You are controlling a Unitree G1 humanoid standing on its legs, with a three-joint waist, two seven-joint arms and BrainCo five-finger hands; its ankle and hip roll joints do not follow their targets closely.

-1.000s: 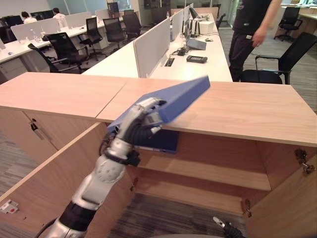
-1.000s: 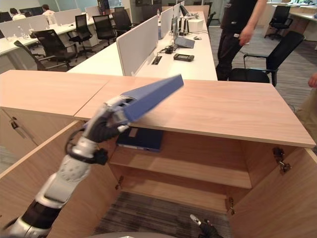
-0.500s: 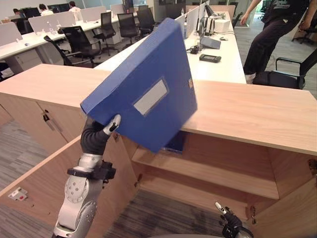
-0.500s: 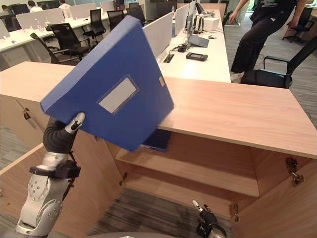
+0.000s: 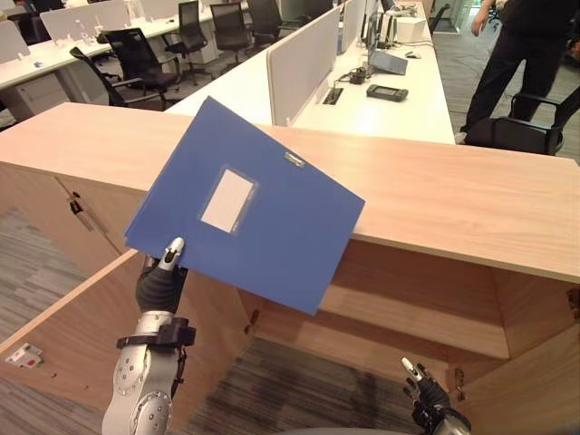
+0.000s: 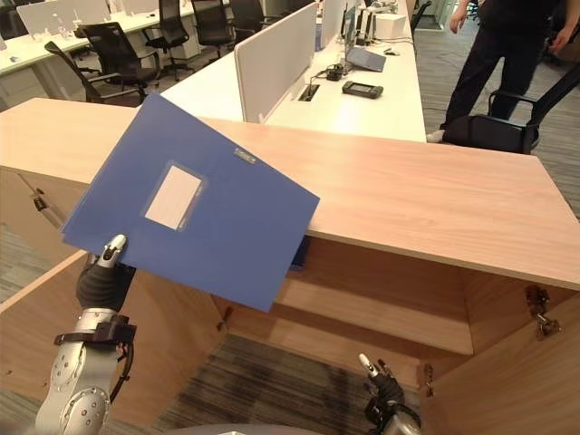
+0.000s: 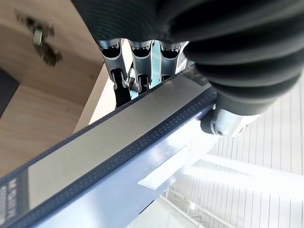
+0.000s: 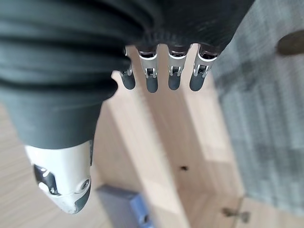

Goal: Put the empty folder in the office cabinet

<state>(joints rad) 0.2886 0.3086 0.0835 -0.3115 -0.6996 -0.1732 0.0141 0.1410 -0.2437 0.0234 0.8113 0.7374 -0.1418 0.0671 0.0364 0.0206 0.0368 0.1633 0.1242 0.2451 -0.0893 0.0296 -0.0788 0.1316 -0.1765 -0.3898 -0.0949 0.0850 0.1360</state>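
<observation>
— Where the silver fingers meet the spine, what do they do?
— They curl behind it while the thumb presses the front face, so the left hand pinches the blue folder at its lower left corner.
— What is the folder like?
— Flat, stiff and rectangular, matte blue, with a pale label pocket on its face and a ribbed edge along the spine.
— Which way does it lie?
— Face toward the camera, tilted, its long axis running from upper left down to the right, held in the air before the open wooden cabinet, its upper edge overlapping the smooth top.
— The right hand?
— Low by the carpet, fingers straight and slightly spread, holding nothing.
— Anything else?
— A person stands to the right of the white desks.
</observation>
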